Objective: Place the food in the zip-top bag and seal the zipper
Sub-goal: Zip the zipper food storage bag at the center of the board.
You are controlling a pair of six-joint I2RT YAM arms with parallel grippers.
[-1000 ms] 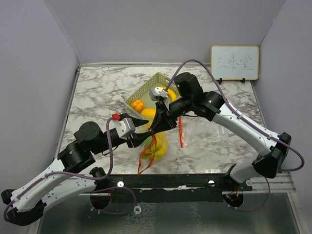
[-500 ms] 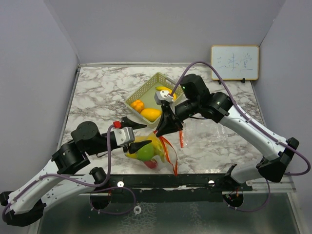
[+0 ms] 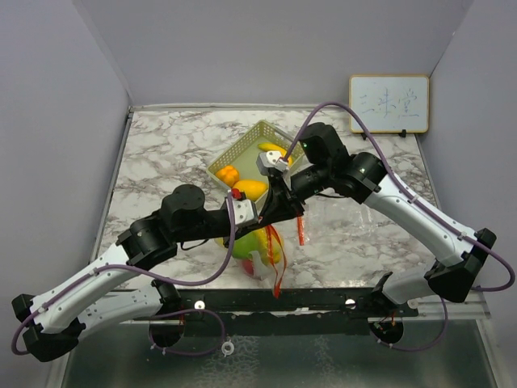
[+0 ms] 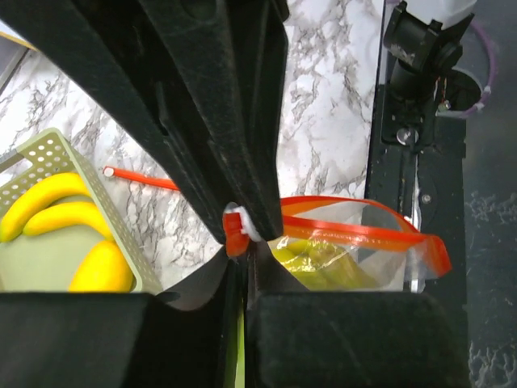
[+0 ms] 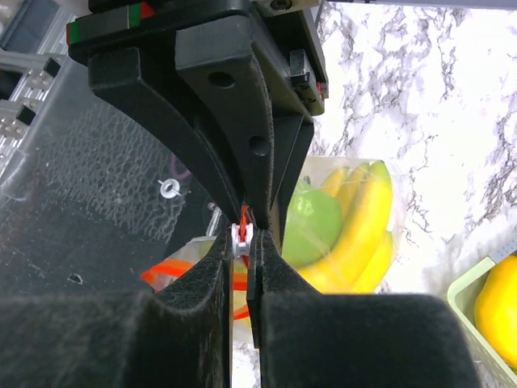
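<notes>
The clear zip-top bag with an orange zipper hangs between both grippers above the table's near middle. It holds yellow bananas and a green lime. My left gripper is shut on the bag's orange zipper end. My right gripper meets it tip to tip and is shut on the white slider. More food lies in the pale green basket: small orange-yellow fruits and bananas. The apple is partly hidden.
An orange strip lies on the marble table right of the bag. The basket stands just behind the grippers. A small whiteboard leans at the back right. The black rail with the arm bases runs along the near edge.
My left gripper was open beside the bag; it has moved right and down to the right gripper and shut on the zipper end. The bag has swung under them.
</notes>
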